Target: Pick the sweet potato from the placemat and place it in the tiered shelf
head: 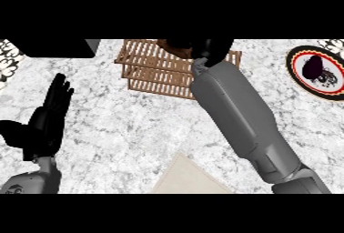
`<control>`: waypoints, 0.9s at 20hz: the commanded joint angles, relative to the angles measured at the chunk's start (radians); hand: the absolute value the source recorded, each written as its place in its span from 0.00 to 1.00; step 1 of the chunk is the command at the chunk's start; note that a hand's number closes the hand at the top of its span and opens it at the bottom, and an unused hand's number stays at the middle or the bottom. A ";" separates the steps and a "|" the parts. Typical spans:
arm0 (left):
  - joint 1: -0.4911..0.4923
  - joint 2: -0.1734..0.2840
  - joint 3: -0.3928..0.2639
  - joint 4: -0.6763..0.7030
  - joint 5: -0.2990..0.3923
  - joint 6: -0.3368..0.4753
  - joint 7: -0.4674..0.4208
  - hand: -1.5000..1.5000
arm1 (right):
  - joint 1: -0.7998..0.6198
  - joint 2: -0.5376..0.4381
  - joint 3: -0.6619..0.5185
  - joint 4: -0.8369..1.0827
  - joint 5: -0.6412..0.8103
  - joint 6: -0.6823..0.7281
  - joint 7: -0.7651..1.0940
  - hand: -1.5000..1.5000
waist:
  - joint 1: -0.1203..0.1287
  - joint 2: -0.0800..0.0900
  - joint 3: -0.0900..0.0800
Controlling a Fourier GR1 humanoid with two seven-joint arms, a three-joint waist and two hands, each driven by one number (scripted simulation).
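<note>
Sweet potato (169,44): clamped in my right hand (209,48), fingers curled round it, over the tiered shelf (151,73) at the worktop's far edge, positioned for setting down. Left hand (47,116): resting near left edge, fingers straight. Placemat (184,179): near edge, vacated.

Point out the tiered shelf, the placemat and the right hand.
tiered shelf (151,68), head view, on its wooden slats left of the forearm.
placemat (184,178), head view, on its bare beige surface.
right hand (211,48), head view, on the black hand over the shelf's far edge.
</note>
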 commanded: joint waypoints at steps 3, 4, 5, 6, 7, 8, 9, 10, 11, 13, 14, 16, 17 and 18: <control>0.088 -0.012 -0.003 -0.057 0.002 0.002 -0.007 0.50 | 0.047 -0.048 -0.078 -0.143 0.095 -0.035 0.150 0.00 | -0.022 -0.010 0.000; 0.095 -0.009 0.002 -0.047 -0.003 0.005 -0.011 0.50 | 0.063 -0.048 -0.060 -0.223 0.147 0.012 0.210 0.00 | -0.038 -0.016 0.000; 0.075 -0.007 0.010 -0.049 -0.001 0.011 0.001 0.50 | 0.117 -0.033 -0.063 -0.258 0.175 -0.004 0.237 0.00 | -0.043 -0.016 0.000; 0.076 0.022 0.053 -0.021 0.026 -0.007 -0.002 0.50 | 0.181 -0.036 -0.072 -0.313 0.159 0.008 0.239 0.00 | -0.055 -0.019 0.000; 0.027 0.024 0.055 -0.020 0.019 0.009 0.032 0.50 | 0.215 -0.045 -0.065 -0.394 0.161 0.058 0.247 0.00 | -0.063 -0.019 0.000; 0.044 0.000 0.034 -0.016 -0.002 0.023 -0.006 0.50 | 0.232 -0.080 -0.098 -0.439 0.151 0.071 0.242 0.00 | -0.060 -0.016 0.000; 0.047 0.004 0.021 -0.052 -0.002 0.019 0.041 0.50 | 0.238 -0.068 -0.096 -0.503 0.181 0.128 0.291 0.00 | -0.055 -0.018 0.000; 0.038 0.025 0.060 0.023 0.007 0.007 -0.017 0.50 | 0.334 -0.070 -0.073 -0.580 0.161 0.136 0.257 0.00 | -0.080 -0.020 0.000; 0.076 0.009 0.035 -0.031 0.005 0.007 0.004 0.50 | 0.343 -0.060 -0.065 -0.648 0.208 0.193 0.312 0.00 | -0.072 -0.025 0.000; 0.120 -0.030 -0.006 -0.064 -0.023 0.026 -0.020 0.50 | 0.454 -0.066 -0.054 -0.784 0.198 0.228 0.295 0.00 | -0.057 -0.019 0.000; 0.057 0.030 0.057 -0.050 0.018 -0.002 0.008 0.50 | 0.512 -0.089 -0.049 -0.867 0.175 0.246 0.274 0.00 | -0.073 -0.021 0.001; 0.056 -0.025 0.000 -0.023 -0.027 0.034 -0.005 0.50 | 0.591 -0.093 -0.032 -0.994 0.176 0.305 0.294 0.00 | -0.064 -0.015 0.000; 0.055 0.011 0.042 -0.035 0.008 0.008 0.002 0.50 | 0.650 -0.098 -0.011 -1.077 0.150 0.322 0.282 0.00 | -0.064 -0.016 0.000; 0.089 -0.019 0.012 -0.044 -0.007 0.016 -0.022 0.50 | 0.695 -0.119 -0.013 -1.129 0.141 0.359 0.289 0.00 | -0.061 -0.016 0.000</control>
